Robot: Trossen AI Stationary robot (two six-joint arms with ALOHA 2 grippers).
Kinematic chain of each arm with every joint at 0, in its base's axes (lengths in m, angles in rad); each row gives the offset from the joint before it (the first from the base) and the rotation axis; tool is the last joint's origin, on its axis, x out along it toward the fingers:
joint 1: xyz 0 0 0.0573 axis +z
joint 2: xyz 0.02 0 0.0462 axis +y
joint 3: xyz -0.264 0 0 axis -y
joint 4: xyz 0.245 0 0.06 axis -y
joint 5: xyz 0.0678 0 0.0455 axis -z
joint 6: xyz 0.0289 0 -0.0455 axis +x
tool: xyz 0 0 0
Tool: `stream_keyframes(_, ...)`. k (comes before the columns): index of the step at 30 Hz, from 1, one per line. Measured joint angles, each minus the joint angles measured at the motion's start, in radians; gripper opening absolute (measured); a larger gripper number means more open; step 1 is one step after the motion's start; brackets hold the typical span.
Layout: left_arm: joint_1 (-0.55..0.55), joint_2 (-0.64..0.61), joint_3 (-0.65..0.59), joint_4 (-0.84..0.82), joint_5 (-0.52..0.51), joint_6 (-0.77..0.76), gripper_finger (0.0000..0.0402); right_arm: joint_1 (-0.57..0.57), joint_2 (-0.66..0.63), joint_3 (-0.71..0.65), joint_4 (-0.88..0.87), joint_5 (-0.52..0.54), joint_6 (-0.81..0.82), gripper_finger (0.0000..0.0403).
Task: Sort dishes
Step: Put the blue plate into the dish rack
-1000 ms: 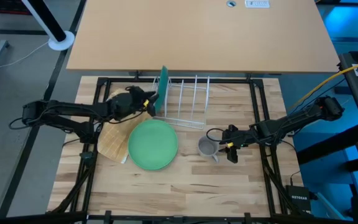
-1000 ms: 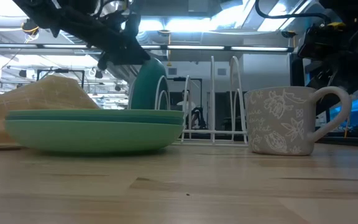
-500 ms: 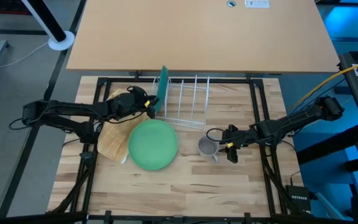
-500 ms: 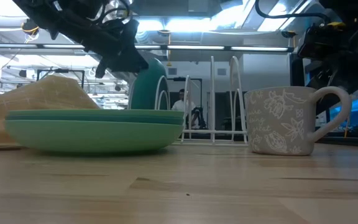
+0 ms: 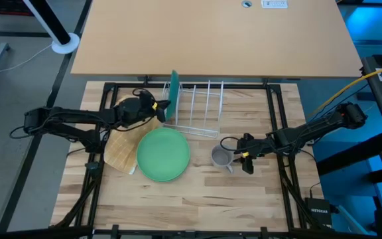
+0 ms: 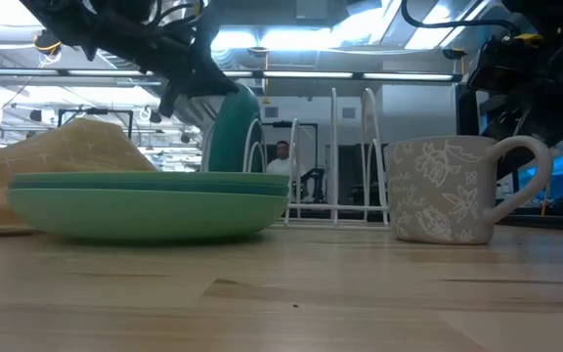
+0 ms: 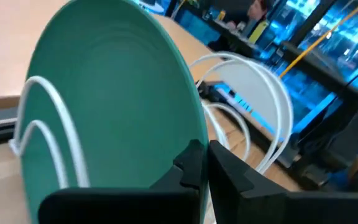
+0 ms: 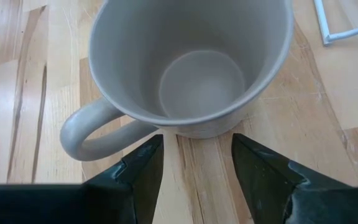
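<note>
On the butcher-block table (image 5: 191, 199) I count one dark teal plate (image 5: 174, 89) standing on edge in the leftmost slot of the white wire rack (image 5: 201, 106), and a stack of green plates (image 5: 163, 154) lying flat near the middle. The low view shows at least two rims in that stack: a darker plate on a lighter, deeper one. One grey patterned mug (image 5: 221, 157) stands upright to the right of the stack, its handle toward my right arm. One tan waffle cloth (image 5: 121, 146) lies bunched at the stack's left edge, partly under it.

My left gripper (image 5: 159, 109) sits just beside the upright teal plate, at the rack's left end and above the cloth. From my left wrist, the two dark fingers (image 7: 229, 180) lie close together with only a thin seam between them, clamping the plate's rim.

My right gripper (image 5: 243, 158) hovers beside the mug on its handle side. Its fingers (image 8: 138, 171) are spread apart, the mug's base and handle just ahead of them, not touching.

The rack's remaining slots to the right of the teal plate stand open, and bare wood runs along the table's near edge.
</note>
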Motion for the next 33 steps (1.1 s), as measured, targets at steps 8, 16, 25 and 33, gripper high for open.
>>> stream_keyframes(8, 0.0, 0.0, 0.0, 0.027, 0.001, -0.161, 0.0002, 0.0, 0.0, 0.0, 0.0, 0.0, 0.0, 0.0195)
stream_keyframes(16, 0.002, 0.0, 0.0, 0.025, -0.03, -0.196, 0.0003, 0.0, 0.0, 0.0, -0.001, 0.0, 0.0, 0.0195)
stream_keyframes(25, 0.003, -0.086, 0.0, -0.101, -0.125, -0.017, 0.0005, 0.0, 0.0, 0.0, -0.004, 0.0, 0.0, 0.0195)
stream_keyframes(33, 0.002, -0.153, 0.002, -0.344, -0.191, 0.017, 0.0005, 0.0, 0.0, 0.0, -0.001, 0.0, 0.0, 0.0195)
